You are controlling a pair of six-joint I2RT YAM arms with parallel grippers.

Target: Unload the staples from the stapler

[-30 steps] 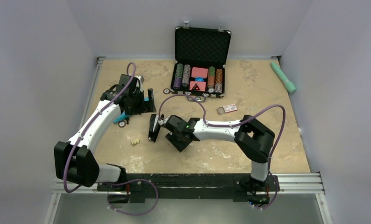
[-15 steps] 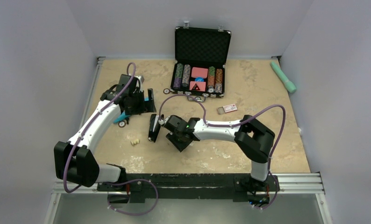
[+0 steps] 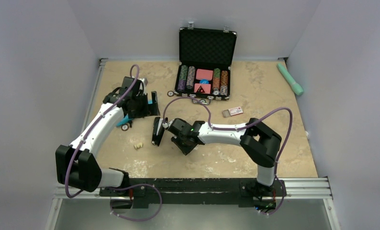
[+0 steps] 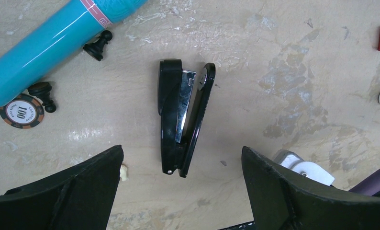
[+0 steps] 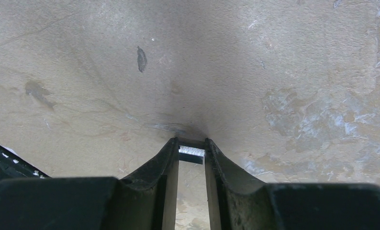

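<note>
Here is the slim black desk stapler (image 4: 181, 120), lying on the mottled beige table (image 4: 284, 72). Its two arms are splayed apart at the far end and joined at the near hinge, and the silvery metal channel shows between them. Our left gripper (image 4: 181, 158) hangs above it with jaws spread wide and nothing in them. Its two black fingers (image 4: 63, 191) frame the stapler from either side without touching it.

Over to our right gripper (image 5: 192, 145): the jaws are drawn in narrow. Between the tips sits the short grey metallic strip of staples (image 5: 191, 152), pinched crosswise, outside the stapler. The tips are right down at the table, and we cannot tell whether the strip touches the surface.

From the top view, we see the right gripper just to the right of the stapler and apart from it. The left gripper is further back and to the left.

In the left wrist view, a long bright cyan tube (image 4: 59, 43) lies slantwise off to the stapler's left. Near it are two small black chess pawns (image 4: 96, 45) and a round brown poker chip marked 100 (image 4: 21, 110). A small cream-coloured lump (image 4: 123, 172) sits near the stapler's hinge end, just beside the left finger.

At the back of the table we have an open black case (image 3: 207, 48) with rows of chips inside. A small red and white box (image 3: 232, 111) lies in front of the case and to the right. A pale mint-green tube (image 3: 290, 79) lies well apart, at the far right corner.
</note>
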